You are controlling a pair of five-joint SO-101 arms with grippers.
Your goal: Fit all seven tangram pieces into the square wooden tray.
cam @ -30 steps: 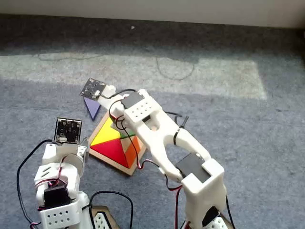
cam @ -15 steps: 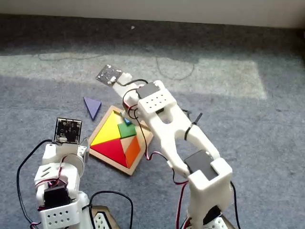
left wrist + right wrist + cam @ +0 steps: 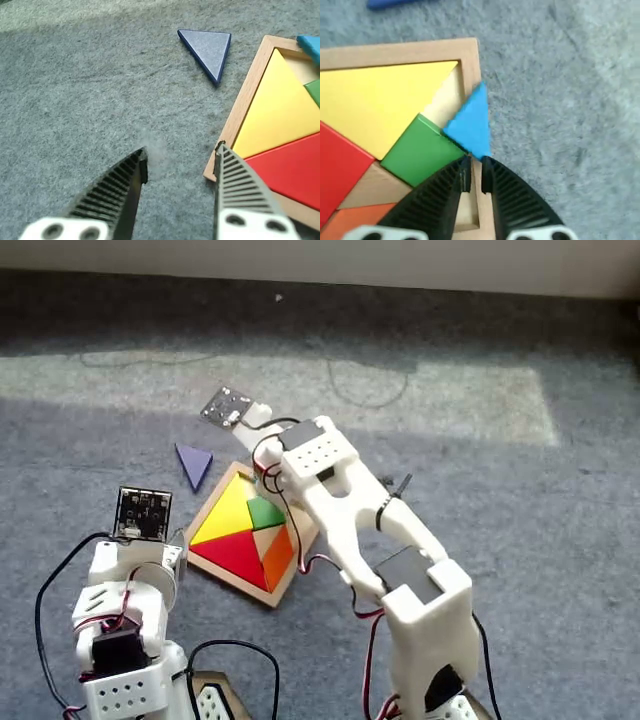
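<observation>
My right pincer (image 3: 474, 172) pinches one blue triangle (image 3: 470, 125) by a corner. The triangle sits just ahead of the tips, across the rim of the one wooden tray (image 3: 395, 50). The step in hand is seating it in the bare gap beside the green square (image 3: 420, 150). I judge it next needs turning and lowering flat.

Four pieces lie inside the tray, one each of yellow, red, green and orange. My left pincer (image 3: 181, 149) is spread at the tray's corner. One purple triangle (image 3: 206, 46) lies well ahead of it.

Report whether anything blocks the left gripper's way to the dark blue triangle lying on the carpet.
Nothing visible does. Bare carpet lies between the open left gripper and the dark blue triangle. The wooden tray sits off to one side of that path, its corner close to one fingertip.
</observation>
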